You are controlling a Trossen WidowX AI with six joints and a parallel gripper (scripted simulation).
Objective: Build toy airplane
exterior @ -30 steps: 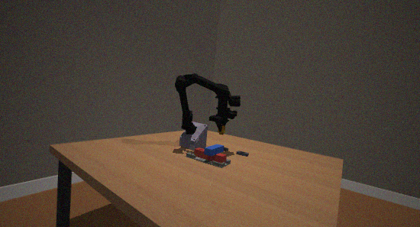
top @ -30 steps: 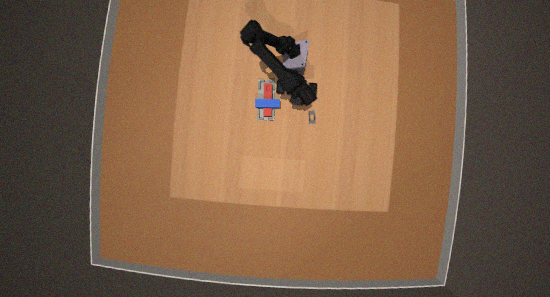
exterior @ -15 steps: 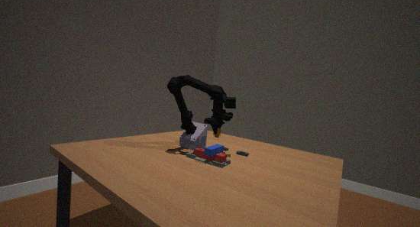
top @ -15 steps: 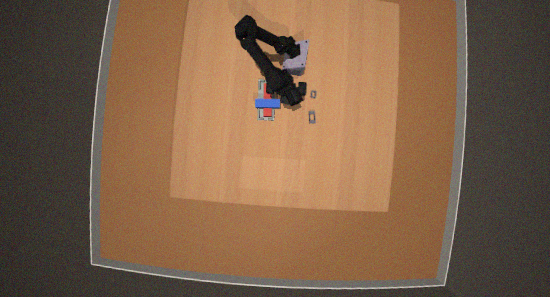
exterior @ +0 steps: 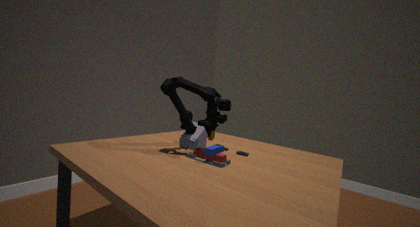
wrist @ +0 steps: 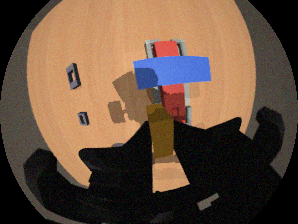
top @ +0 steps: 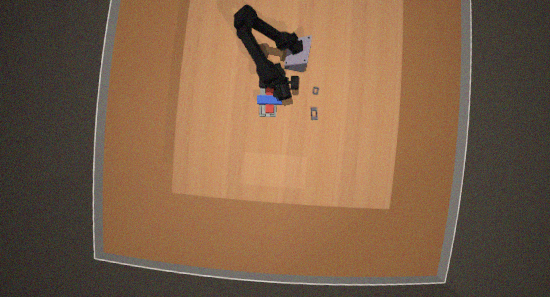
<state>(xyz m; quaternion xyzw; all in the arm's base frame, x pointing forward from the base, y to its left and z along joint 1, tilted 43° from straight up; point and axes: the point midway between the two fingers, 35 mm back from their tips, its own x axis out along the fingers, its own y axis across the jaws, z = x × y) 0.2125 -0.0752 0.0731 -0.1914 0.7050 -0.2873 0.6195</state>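
The red fuselage [top: 270, 109] [exterior: 221, 158] [wrist: 166, 48] lies in the grey cradle [top: 261, 111] [wrist: 148, 50] and looks flat. The blue wing [top: 267, 100] [exterior: 214, 150] [wrist: 175, 70] lies across its top; its tab is hidden. My gripper [exterior: 211, 133] [wrist: 156, 123] is shut on the yellow tail fin [exterior: 211, 137] [wrist: 160, 137]. It holds the fin above the table, over the fuselage's tail end. The tail socket [wrist: 176, 113] shows as a dark outline on the fuselage in the wrist view. In the top view the arm hides the fingertips and part of the tail.
A larger dark holder [top: 314, 118] [exterior: 242, 154] [wrist: 76, 86] and a smaller one [wrist: 80, 119] stand on the table to one side of the cradle. The arm's pale base [top: 297, 58] [exterior: 192, 141] is behind the cradle's tail end.
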